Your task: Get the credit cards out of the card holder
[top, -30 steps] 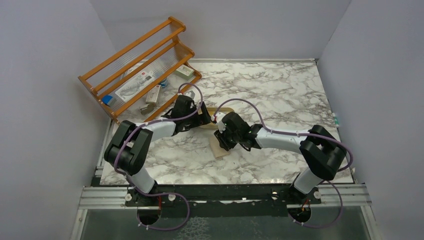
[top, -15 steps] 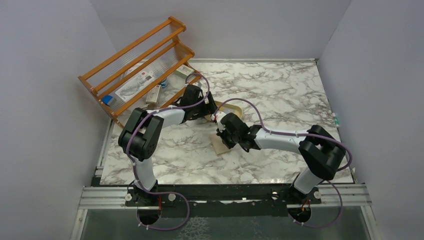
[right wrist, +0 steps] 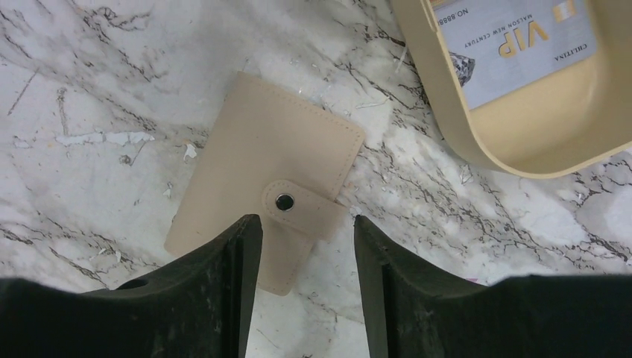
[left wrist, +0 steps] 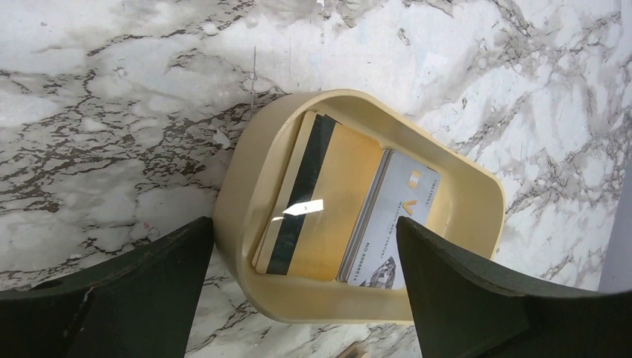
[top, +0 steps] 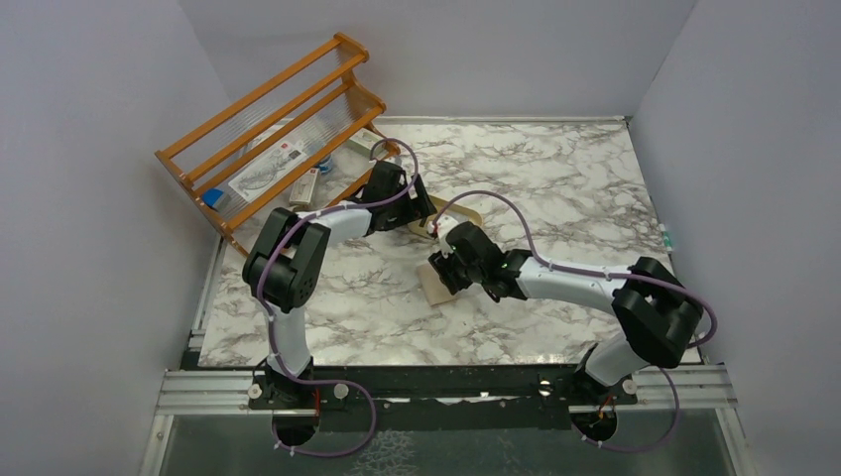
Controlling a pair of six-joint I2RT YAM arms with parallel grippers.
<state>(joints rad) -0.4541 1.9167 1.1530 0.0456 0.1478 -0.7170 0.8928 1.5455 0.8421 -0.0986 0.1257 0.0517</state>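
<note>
A small flat tan-beige folding card holder (right wrist: 253, 156) lies closed on the white, grey-veined marble worktop (top: 555, 178), its strap fastened by a dark metal snap (right wrist: 284, 201). In the right wrist view it sits in the centre of the frame, tilted, with the strap end toward the bottom. The right claw (right wrist: 305, 222) is over that end, its two black fingers (right wrist: 242, 276) standing apart with the strap in the gap between them. I cannot tell whether they touch the holder or the worktop.

A cream oval plastic tray (left wrist: 246, 171) rests just beside the holder, in the upper right corner of the right wrist view. The credit cards lie inside it. A yellow-orange plastic card with a dark stripe (left wrist: 320, 201) is on the left of the tray, with layered card edges showing along its left side. A whitish card printed with gold "VIP" lettering (left wrist: 395, 216) sits to its right, partly on top of it.

The left claw (left wrist: 303, 221) is above the tray with its fingers spread wide, one at each lower corner of its view, holding nothing.

An orange wooden slatted rack (top: 278, 129) stands in the upper left of the overhead view.
</note>
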